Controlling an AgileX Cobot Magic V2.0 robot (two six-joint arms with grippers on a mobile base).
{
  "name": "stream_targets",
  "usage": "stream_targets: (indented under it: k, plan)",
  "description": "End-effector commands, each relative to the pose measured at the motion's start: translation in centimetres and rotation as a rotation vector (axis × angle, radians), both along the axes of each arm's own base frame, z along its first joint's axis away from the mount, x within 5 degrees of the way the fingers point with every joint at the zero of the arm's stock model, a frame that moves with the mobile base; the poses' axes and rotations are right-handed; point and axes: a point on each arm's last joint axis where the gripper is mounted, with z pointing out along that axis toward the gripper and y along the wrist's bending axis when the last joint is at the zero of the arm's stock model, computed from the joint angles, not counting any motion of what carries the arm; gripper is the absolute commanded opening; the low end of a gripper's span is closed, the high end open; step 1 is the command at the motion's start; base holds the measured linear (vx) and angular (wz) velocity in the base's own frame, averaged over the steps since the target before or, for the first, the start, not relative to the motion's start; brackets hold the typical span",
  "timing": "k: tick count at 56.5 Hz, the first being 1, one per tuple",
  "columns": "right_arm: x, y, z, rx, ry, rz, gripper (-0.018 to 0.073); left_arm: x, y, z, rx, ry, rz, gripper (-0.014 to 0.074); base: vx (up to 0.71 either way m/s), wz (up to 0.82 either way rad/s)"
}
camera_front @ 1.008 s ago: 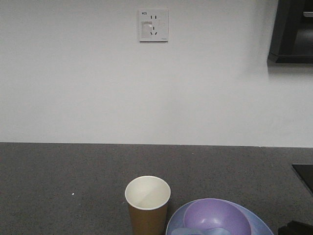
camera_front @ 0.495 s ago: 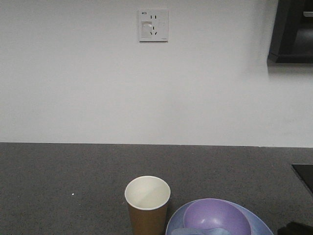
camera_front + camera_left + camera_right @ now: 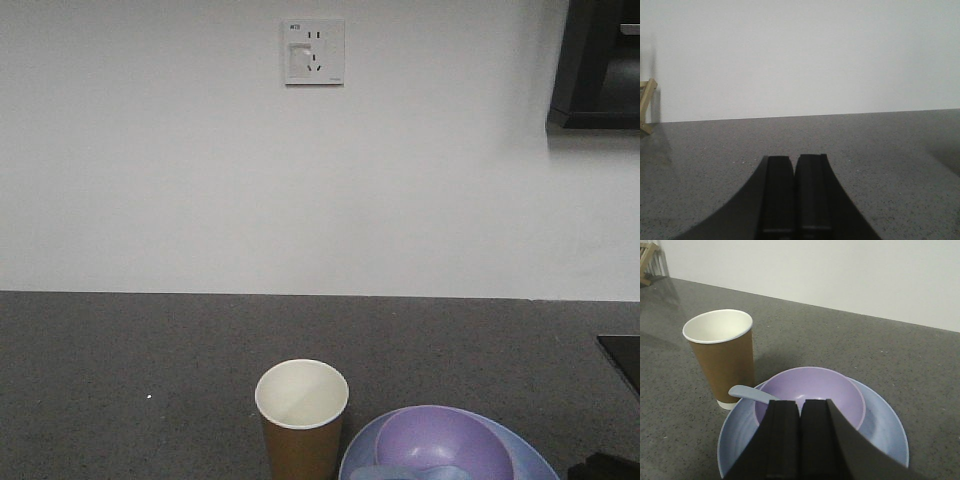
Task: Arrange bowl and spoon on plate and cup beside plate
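On plate (image 3: 885,427): bowl (image 3: 812,392), spoon (image 3: 747,392) clear only rt wrist; both grippers closed, empty.

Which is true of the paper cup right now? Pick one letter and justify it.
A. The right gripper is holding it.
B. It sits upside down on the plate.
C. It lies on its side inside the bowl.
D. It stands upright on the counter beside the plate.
D: in the right wrist view the cup stands upright, mouth up, on the counter just left of the plate.
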Motion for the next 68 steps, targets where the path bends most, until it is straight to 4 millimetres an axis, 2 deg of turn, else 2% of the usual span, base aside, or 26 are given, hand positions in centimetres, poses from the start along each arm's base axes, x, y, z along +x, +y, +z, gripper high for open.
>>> stream_targets:
  k: [1,11,19,26,37,42,47,52,59,68]
  plan:
    - [0.3,-0.3,1.2,0.026,-0.052,-0.043,-0.0006,-0.3,0.0,1.6,-0.019,-0.107,-0.006,-0.0003,0.00,0.00]
    - [0.7,-0.6,0.5,-0.047,-0.002,-0.064,-0.0006,-0.3,0.0,1.6,-0.019,-0.107,-0.006,-0.0003,0.00,0.00]
    - [0.9,-1.7,-0.1,-0.028,0.063,-0.203,-0.0006,-0.3,0.0,1.6,-0.019,-0.107,-0.006,-0.0003,0.00,0.00]
    - [-0.1,-2.9,-0.7,0.054,-0.013,-0.351,-0.0006,-0.3,0.0,1.6,-0.019,-0.107,-0.006,-0.0003,0.00,0.00]
    - [-3.1,-3.5,-5.4,0.067,-0.172,-0.387,-0.0006,-0.3,0.0,1.6,-0.019,-0.107,-0.006,-0.0003,0.00,0.00]
    - [-4.4,-3.6,-8.2,0.073,-0.200,-0.384,-0.0006,-0.3,0.0,1.6,-0.019,-0.107,-0.006,-0.0003,0.00,0.00]
    - [-5.3,-3.7,-10.1,0.076,-0.222,-0.382,-0.0006,-0.3,0.0,1.6,-0.019,-0.107,-0.006,-0.0003,0.00,0.00]
    - [-6.0,-3.8,-10.2,0.060,-0.207,-0.386,-0.0006,-0.3,0.0,1.6,-0.019,-0.107,-0.006,-0.0003,0.00,0.00]
    - [-6.8,-3.8,-9.9,0.083,-0.289,-0.386,-0.0006,-0.3,0.0,1.6,-0.019,-0.107,-0.006,-0.0003,0.00,0.00]
    - [-6.7,-3.8,-9.6,0.092,-0.308,-0.384,-0.0006,-0.3,0.0,1.6,-0.019,-0.107,-0.006,-0.0003,0.00,0.00]
